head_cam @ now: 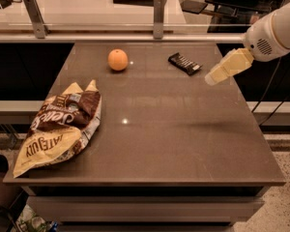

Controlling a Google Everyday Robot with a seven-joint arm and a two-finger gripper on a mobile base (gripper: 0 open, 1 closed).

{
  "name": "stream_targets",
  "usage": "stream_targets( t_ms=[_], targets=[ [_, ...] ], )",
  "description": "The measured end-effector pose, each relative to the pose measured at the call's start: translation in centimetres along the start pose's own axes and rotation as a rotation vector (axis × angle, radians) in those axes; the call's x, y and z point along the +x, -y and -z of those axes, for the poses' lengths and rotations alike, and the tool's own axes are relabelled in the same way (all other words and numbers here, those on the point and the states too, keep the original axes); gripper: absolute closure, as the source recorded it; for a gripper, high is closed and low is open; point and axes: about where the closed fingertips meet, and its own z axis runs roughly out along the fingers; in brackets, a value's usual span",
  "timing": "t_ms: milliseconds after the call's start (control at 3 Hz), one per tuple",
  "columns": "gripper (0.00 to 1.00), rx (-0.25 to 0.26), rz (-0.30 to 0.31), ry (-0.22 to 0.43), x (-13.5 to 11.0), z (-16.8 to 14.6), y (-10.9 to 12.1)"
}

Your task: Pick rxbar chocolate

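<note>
The rxbar chocolate [184, 63] is a small flat black bar with pale lettering, lying at the far right part of the brown table [159, 144]. My gripper [215, 76] comes in from the right on a white arm, its pale yellow tip hovering above the table just right of the bar and slightly nearer the camera, not touching it.
A round orange [118, 60] sits at the far middle of the table, left of the bar. A large brown-and-yellow snack bag [60, 127] lies at the front left. A glass rail with metal posts [159, 11] runs behind the table's far edge.
</note>
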Motion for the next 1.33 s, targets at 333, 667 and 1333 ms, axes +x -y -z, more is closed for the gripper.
stream_targets(
  t_ms=[333, 667, 1333],
  targets=[
    [0.00, 0.000, 0.000, 0.000, 0.0, 0.0, 0.0],
    [0.00, 0.007, -0.033, 0.039, -0.7, -1.3, 0.4],
    [0.00, 0.031, -0.136, 0.181, -2.5, -6.3, 2.6]
  ],
)
